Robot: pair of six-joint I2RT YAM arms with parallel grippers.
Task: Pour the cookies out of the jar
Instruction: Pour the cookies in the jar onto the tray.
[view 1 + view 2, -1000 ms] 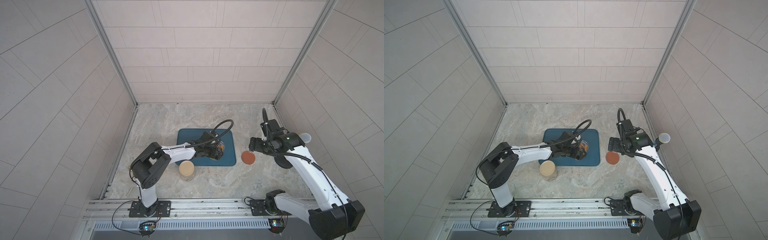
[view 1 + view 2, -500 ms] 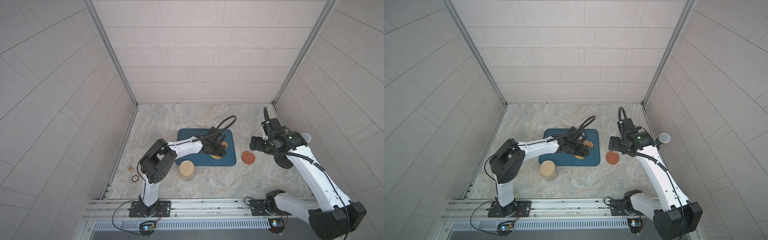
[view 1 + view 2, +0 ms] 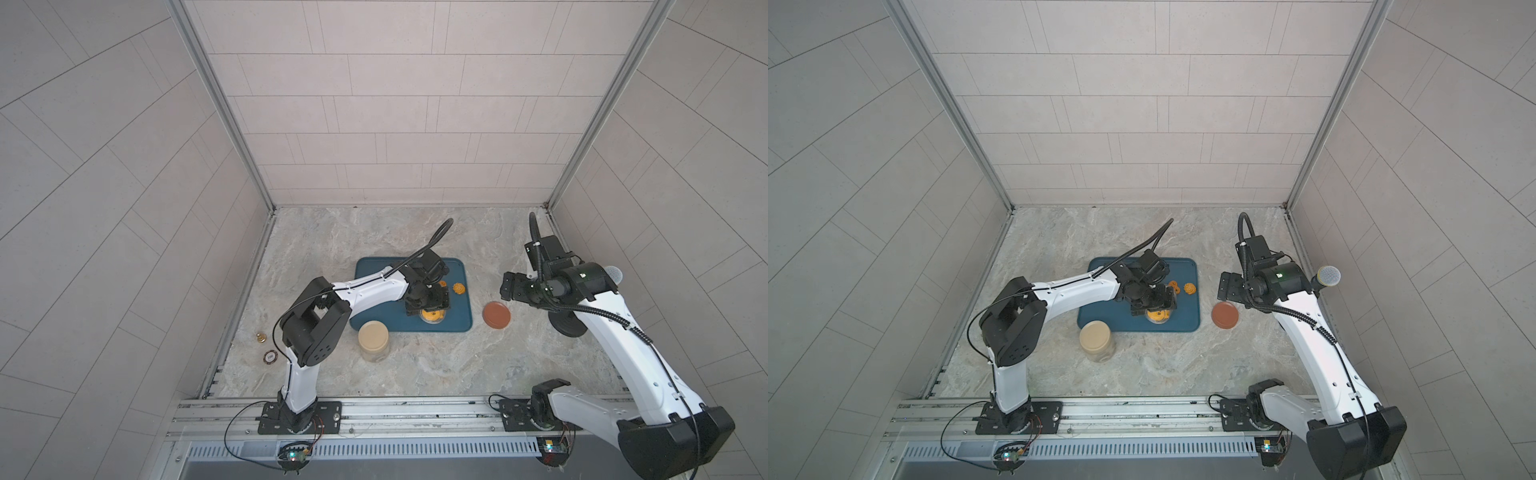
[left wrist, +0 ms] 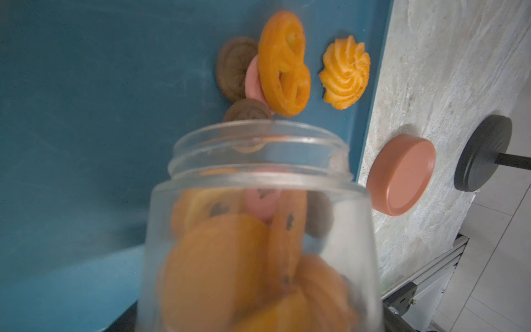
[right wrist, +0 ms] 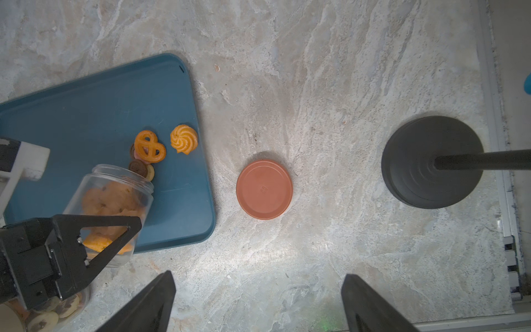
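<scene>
Right wrist view gives me the clearest read. The left gripper (image 5: pixel 117 225) is clamped across the lower body of the jar (image 5: pixel 115 192), which hangs tipped over the blue tray (image 5: pixel 86 95) in the middle of the desk (image 5: pixel 316 86). The jar's long axis slopes down from the raised base, on the side of the desk's front edge, to the open mouth. The mouth points toward the far right corner and sits low over the tray.

A handful of cookies (image 5: pixel 150 148) lie on the tray just beyond the mouth, close to its right rim. In the left wrist view most of them crowd the body behind the neck.

Only the left arm has the jar, so I judge the coming move to be a further roll of that wrist to steepen the tilt, with the mouth kept inside the rim. My right gripper (image 5: pixel 258 276) stands wide and empty above the terracotta lid (image 5: pixel 264 189), which rests on the desk between the tray and the right arm.

Against a second ago, loose cookies show on the blue where I saw none, and the left elbow has shifted. The right arm has barely moved.
</scene>
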